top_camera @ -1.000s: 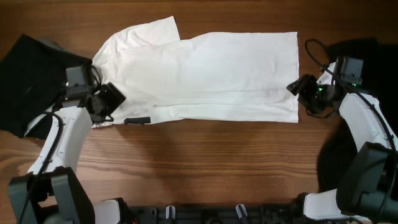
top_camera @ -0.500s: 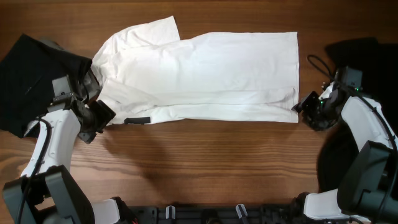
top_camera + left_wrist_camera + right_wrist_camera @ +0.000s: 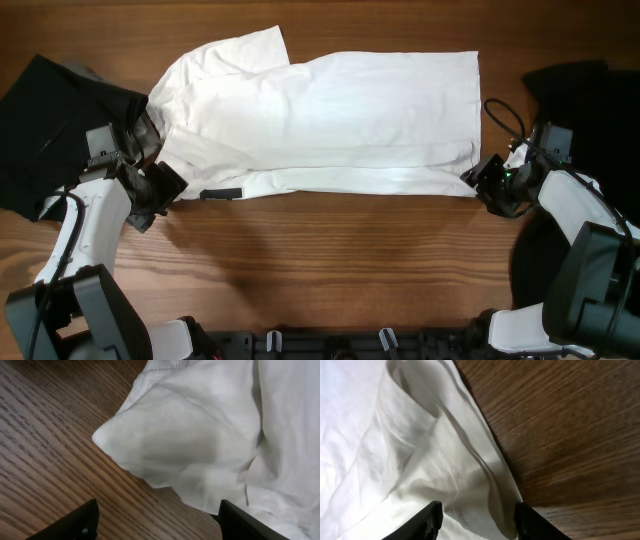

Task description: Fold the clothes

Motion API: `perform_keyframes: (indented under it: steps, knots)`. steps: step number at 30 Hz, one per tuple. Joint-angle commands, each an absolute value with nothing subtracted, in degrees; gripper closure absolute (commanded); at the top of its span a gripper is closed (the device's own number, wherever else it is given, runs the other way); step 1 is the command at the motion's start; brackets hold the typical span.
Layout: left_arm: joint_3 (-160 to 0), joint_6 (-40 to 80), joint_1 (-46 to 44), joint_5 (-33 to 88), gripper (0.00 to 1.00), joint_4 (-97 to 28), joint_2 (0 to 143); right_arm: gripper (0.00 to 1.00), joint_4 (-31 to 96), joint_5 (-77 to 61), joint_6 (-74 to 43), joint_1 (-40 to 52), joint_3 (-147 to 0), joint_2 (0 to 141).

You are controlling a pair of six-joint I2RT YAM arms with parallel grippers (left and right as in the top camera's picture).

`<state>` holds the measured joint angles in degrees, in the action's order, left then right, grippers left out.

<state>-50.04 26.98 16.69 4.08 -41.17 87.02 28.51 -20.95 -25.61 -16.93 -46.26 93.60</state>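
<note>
White T-shirt [image 3: 330,120] is laid flat on table [image 3: 330,260], centre, folded lengthwise, w/ dark label [image 3: 221,193] at its near edge. L gripper [image 3: 158,187] is set at shirt's collar-end corner, fingers spread wide, nothing gripped. R gripper [image 3: 483,183] is placed at the hem corner, fingers apart w/ cloth lying between, not clamped. Black garments [image 3: 45,120] are seen at both table ends.

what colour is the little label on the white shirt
The label on the white T-shirt is black, seen best in the overhead view.
</note>
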Motion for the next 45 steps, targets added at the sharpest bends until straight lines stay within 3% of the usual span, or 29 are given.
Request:
perform_keyframes:
  steps: [1,22,31,34,36,45]
  knots:
    - [-49.34,25.91,17.06,3.14,0.24,-41.69,87.46,0.49,28.08,-22.55,-24.18,-16.47,-45.71,94.35]
    - [-49.34,26.17,17.06,3.55,0.15,-43.13,87.46,0.44,26.52,-21.67,-21.02,-16.45,-45.45,94.41]
    - [-49.34,26.13,17.06,3.55,0.14,-43.4,87.46,0.55,24.18,-18.61,-26.2,-13.85,-45.34,94.89]
    - [-49.34,26.11,17.06,3.53,0.11,-43.66,87.46,0.76,23.97,-18.87,-28.51,-12.97,-45.34,95.79]
    - [-49.34,26.11,17.06,3.53,0.11,-44.05,87.46,0.96,25.3,-19.07,-28.1,-13.06,-45.41,95.55]
    - [-49.34,26.06,17.06,3.51,0.07,-46.74,87.46,0.96,36.93,-14.24,-24.6,-15.75,-52.45,86.83]
